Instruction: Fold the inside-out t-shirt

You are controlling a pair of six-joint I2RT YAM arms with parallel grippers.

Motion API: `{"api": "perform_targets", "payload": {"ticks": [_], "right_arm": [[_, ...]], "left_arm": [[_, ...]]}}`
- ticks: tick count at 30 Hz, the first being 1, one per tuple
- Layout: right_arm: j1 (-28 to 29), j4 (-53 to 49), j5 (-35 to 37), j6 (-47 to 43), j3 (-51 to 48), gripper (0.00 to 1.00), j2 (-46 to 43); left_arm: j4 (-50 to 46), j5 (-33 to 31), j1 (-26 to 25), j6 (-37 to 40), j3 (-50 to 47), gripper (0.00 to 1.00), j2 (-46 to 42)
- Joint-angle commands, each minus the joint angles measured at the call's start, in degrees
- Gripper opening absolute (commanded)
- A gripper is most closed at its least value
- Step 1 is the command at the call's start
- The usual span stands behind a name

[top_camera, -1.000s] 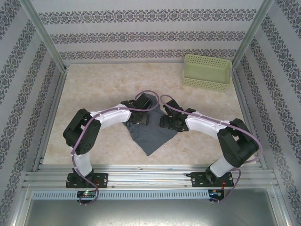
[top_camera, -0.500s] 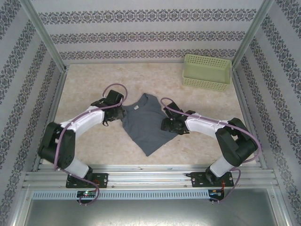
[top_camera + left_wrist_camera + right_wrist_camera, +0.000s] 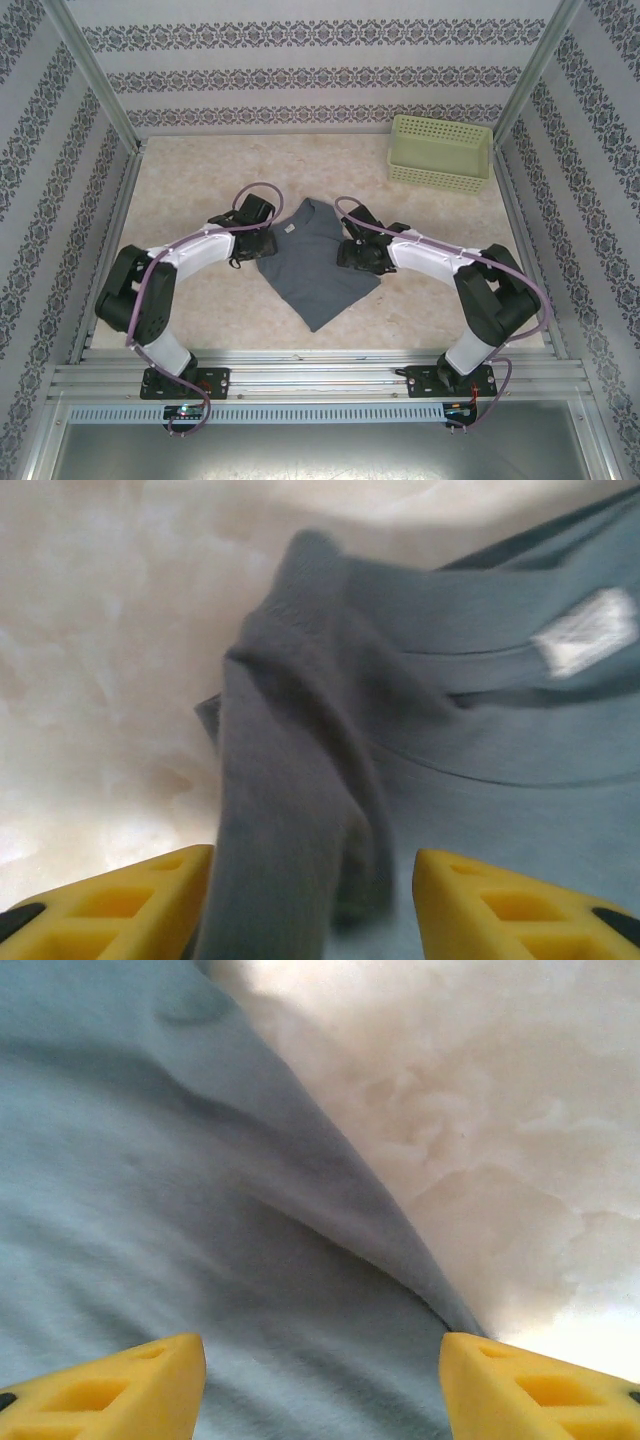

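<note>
Marbled table [image 3: 200, 180], centre: inside-out t-shirt [image 3: 318, 265] lies rumpled. Left gripper [image 3: 312, 885] straddles a raised fold [image 3: 290, 780] — grip not discernible; right gripper [image 3: 320, 1380] gapes over the cloth's edge. Likely flattening stage — next, pinch, draw outward.

Walled on three sides with white wallpaper [image 3: 320, 75] banded in dark floral stripes. Braced at the back corners by slanted aluminium posts [image 3: 94, 70]. Floored with a pale beige, marble-patterned table top [image 3: 200, 180], bright and washed-out in the wrist views. Edged on the near side with ribbed aluminium rails [image 3: 320, 375], then a slotted white strip [image 3: 320, 412], then a dull grey metal sheet [image 3: 320, 452]. Lit brightly and evenly throughout.
</note>
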Motion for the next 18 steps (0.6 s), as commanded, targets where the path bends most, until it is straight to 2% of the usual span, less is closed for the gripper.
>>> {"api": "perform_targets", "payload": {"ticks": [1, 5, 9, 13, 15, 18], "right_arm": [[0.14, -2.58, 1.63, 2.51, -2.45, 0.63, 0.22], [2.69, -1.75, 0.62, 6.39, -7.82, 0.63, -2.21], [8.32, -1.73, 0.41, 10.76, -10.76, 0.63, -4.28], [10.78, -3.24, 1.07, 13.02, -11.50, 0.63, -8.09], [10.60, -4.60, 2.88, 12.02, -11.04, 0.63, -11.43], [8.46, -5.89, 6.37, 7.80, -9.08, 0.64, -15.60]], "left_arm": [[2.48, -0.13, 2.98, -0.35, 1.29, 0.50, 2.54], [2.24, 0.43, 6.04, 1.58, 3.88, 0.42, 4.40], [1.97, 1.36, 8.42, 3.23, 6.71, 0.36, 5.58], [-0.83, 3.21, 10.62, 4.63, 10.29, 0.33, 6.67], [-2.55, 3.33, 10.95, 5.64, 11.26, 0.38, 5.50], [-4.78, 2.61, 10.96, 6.03, 10.61, 0.53, 2.01]]}}
